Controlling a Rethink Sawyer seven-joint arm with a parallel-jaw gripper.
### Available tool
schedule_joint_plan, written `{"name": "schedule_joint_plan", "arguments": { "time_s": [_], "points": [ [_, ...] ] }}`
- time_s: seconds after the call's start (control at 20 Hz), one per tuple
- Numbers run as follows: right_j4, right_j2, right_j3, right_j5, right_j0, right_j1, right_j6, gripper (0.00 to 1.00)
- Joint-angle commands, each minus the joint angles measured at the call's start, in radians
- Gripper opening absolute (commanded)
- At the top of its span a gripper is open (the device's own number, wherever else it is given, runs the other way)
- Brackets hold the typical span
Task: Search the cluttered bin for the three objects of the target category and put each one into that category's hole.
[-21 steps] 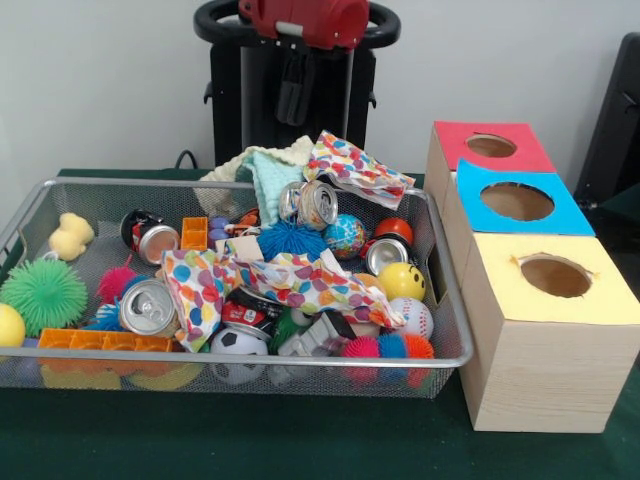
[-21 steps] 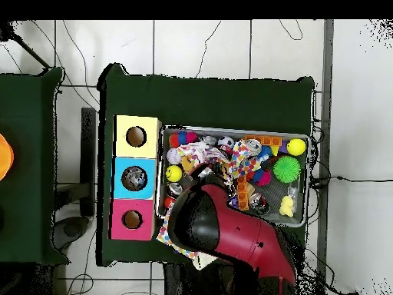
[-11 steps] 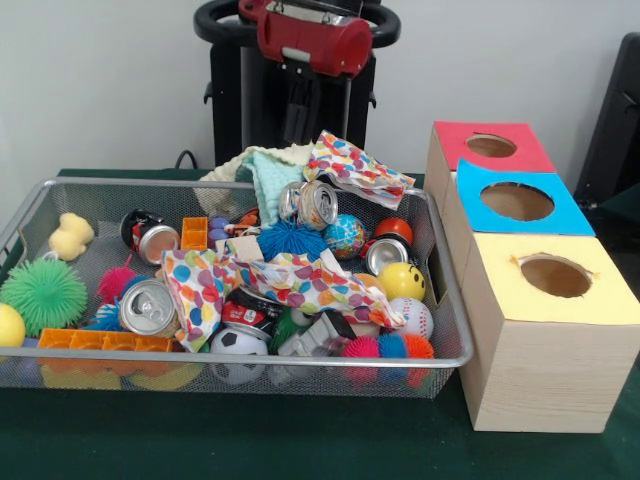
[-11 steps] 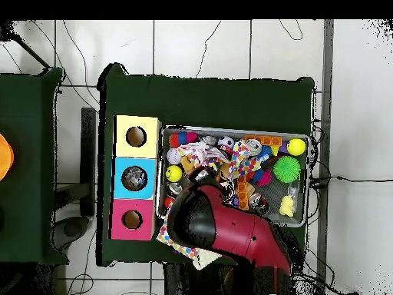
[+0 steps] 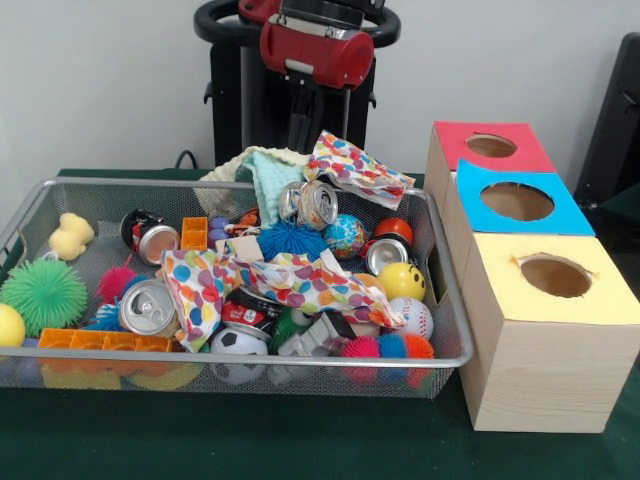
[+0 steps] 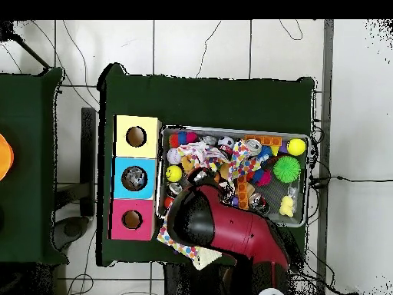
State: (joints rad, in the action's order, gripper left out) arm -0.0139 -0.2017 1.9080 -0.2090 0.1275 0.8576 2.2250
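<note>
A wire mesh bin (image 5: 60, 186) holds mixed clutter. Drink cans lie at the front left (image 5: 148, 306), back middle (image 5: 318, 203) and right (image 5: 385, 252). Among the balls are a soccer ball (image 5: 238, 345), a baseball (image 5: 412, 317) and a yellow smiley ball (image 5: 402, 281). Polka-dot cloths (image 5: 300, 280) drape over the middle. Beside the bin stand a red box (image 5: 490, 146), a blue box (image 5: 518, 200) and a yellow box (image 5: 553, 275), each with a round hole on top. My gripper (image 5: 300, 122) hangs under the red arm (image 5: 312, 45), above the bin's back edge. In the overhead view the arm (image 6: 222, 227) hides it.
A green spiky ball (image 5: 42, 293), a yellow duck (image 5: 71, 235) and orange blocks (image 5: 105, 341) fill the bin's left side. A pale green cloth (image 5: 268, 170) is heaped at the back rim. The overhead view shows the bin (image 6: 305, 223) next to the box row (image 6: 135, 178).
The arm's red housing has dropped lower and shifted slightly right, carrying the gripper down toward the bin's back edge. Nothing in the bin has moved.
</note>
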Motion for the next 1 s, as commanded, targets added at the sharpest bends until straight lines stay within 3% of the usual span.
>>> {"name": "schedule_joint_plan", "arguments": {
  "time_s": [0.05, 0.45, 0.85, 1.0],
  "points": [
    [-0.043, 0.08, -0.006, 0.015, 0.025, -0.03, 0.042, 0.0],
    [-0.045, 0.098, -0.009, 0.006, 0.05, -0.031, 0.027, 0.0],
    [-0.047, 0.104, -0.043, 0.085, 0.07, -0.148, 0.052, 0.0],
    [-0.049, 0.102, -0.046, 0.1, 0.066, -0.159, 0.055, 0.0]
  ]
}}
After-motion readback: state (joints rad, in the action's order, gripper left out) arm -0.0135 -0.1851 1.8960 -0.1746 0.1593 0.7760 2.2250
